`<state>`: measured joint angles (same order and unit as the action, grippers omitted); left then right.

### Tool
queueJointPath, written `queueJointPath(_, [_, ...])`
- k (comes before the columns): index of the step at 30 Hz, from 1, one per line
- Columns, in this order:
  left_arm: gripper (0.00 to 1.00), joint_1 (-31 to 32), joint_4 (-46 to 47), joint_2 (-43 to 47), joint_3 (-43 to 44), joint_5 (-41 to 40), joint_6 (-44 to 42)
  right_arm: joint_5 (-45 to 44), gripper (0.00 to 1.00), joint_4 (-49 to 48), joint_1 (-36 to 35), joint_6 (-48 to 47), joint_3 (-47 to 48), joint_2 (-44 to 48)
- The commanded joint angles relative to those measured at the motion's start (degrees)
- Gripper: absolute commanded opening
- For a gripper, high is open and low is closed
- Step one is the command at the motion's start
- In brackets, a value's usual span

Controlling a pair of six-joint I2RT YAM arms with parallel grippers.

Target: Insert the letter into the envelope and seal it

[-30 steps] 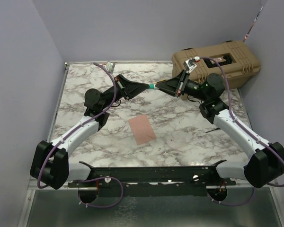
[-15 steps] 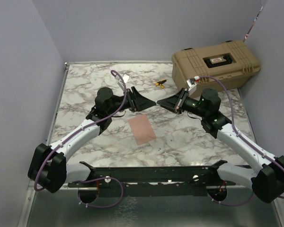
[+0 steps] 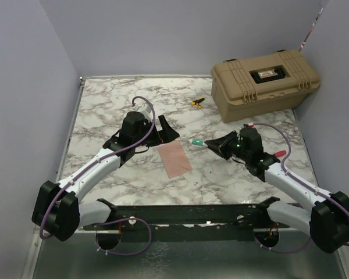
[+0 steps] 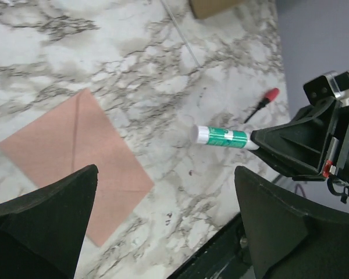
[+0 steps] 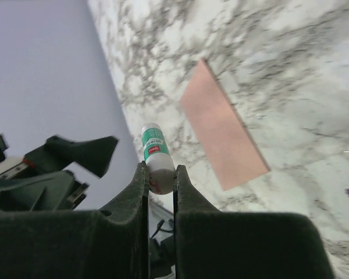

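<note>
A salmon-tan envelope lies flat in the middle of the marble table, its flap folded down; the crease lines show in the left wrist view on the envelope. The letter is hidden. My left gripper hangs just beyond the envelope's far edge, wide open and empty. My right gripper is shut on the base of a green-and-white glue stick, which points left toward the left gripper. The right wrist view shows the glue stick between the shut right gripper, with the envelope below.
A tan hard case stands at the back right. A small yellow-and-black item lies left of it. A red-handled tool lies by the right arm, also in the left wrist view as the tool. A black frame runs along the near edge.
Both grippers met at the glue stick farther back, then came nearer and lower. The left gripper let go of the stick's end and opened wide; the right kept the stick.
</note>
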<state>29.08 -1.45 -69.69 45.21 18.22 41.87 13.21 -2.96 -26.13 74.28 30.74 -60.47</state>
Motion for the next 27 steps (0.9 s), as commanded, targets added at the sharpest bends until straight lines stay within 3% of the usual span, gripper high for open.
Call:
queueJointPath(1, [0.99,-0.34,-8.96,2.72,1.71,-13.01,-3.05,-10.2,0.0,-4.62,0.55,2.37,-5.21,-2.45])
queueJointPath(9, [0.99,-0.42,-13.42,3.69,2.68,-16.54,-3.02,-11.81,0.0,-28.35,2.29,1.18,-11.76,-17.91])
queueJointPath(14, [0.99,-0.52,-15.79,5.26,3.95,-17.08,-3.05,-10.58,0.01,-32.4,3.99,0.85,-11.52,-24.73])
queueJointPath(15, [0.99,-0.52,-16.57,5.45,4.44,-17.49,-3.22,-10.36,0.04,-31.97,4.14,0.71,-11.5,-25.01])
queueJointPath(16, [0.99,-0.52,-17.42,5.59,4.97,-17.74,-3.34,-10.66,0.14,-30.45,4.15,0.9,-11.42,-24.83])
queueJointPath(20, [0.99,-0.47,-21.09,5.55,7.56,-21.5,-4.15,-14.4,0.59,-23.13,4.16,0.55,-11.4,-20.73])
queueJointPath(26, [0.99,-0.67,-28.81,5.0,11.37,-27.99,-5.87,-20.03,0.79,-6.32,5.14,-7.87,-6.38,-11.54])
queueJointPath(27, [0.99,-0.69,-30.37,4.86,11.88,-29.51,-5.69,-21.2,0.89,-1.7,5.2,-10.15,-3.53,-9.91])
